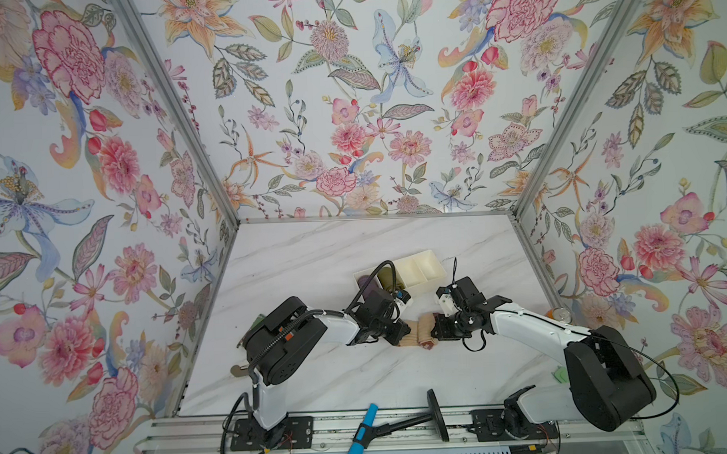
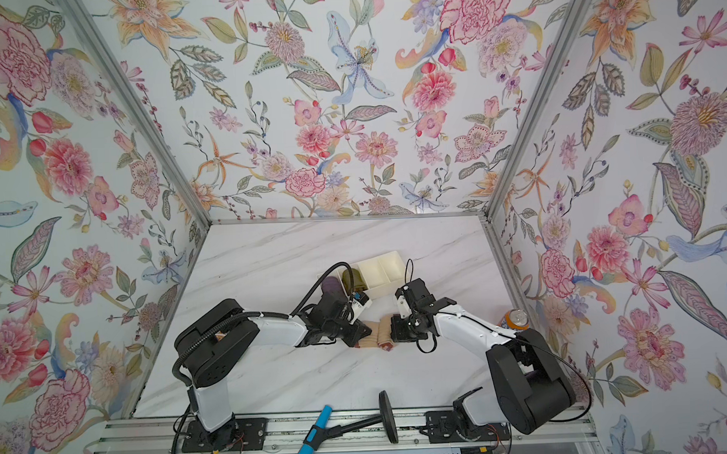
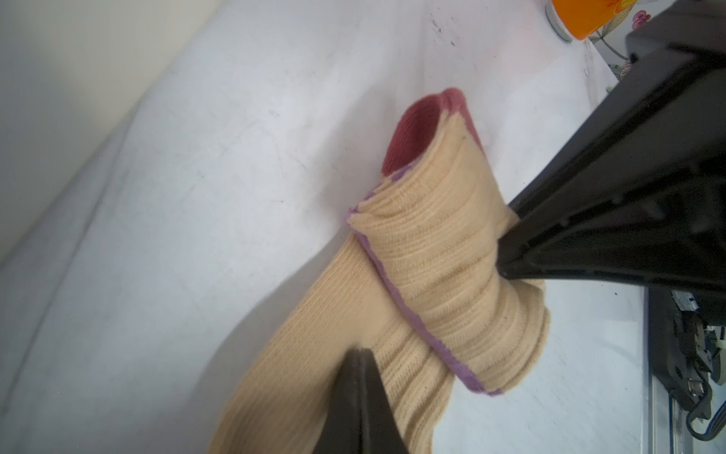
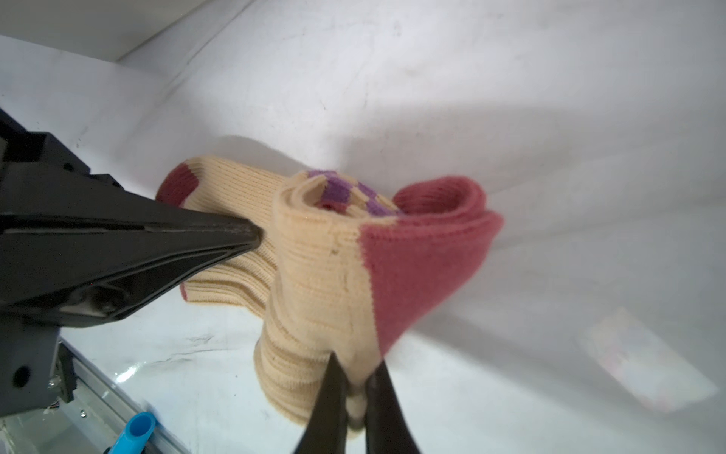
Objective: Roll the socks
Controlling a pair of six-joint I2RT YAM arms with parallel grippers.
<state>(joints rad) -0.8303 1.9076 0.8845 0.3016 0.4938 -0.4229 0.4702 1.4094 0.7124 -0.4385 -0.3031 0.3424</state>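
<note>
Socks, ribbed tan knit, partly rolled

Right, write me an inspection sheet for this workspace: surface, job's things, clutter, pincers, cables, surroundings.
Surface: white marble tabletop, with faint marks in the wrist views.
Job's things: socks, partly rolled with the cuff end coiled, mid-table between the arms.
Clutter: divided tray holding a purple roll and an olive roll; orange can at the right edge; blue-handled tool on the front rail.
Pincers: right pincer shut on the socks' rolled end; left pincer shut with its tip on the unrolled part, pinch unclear.
Cables: black cable arcs over the left wrist; second cable loops off the right arm; neither touches the socks.
Surroundings: floral walls on three sides.
</note>
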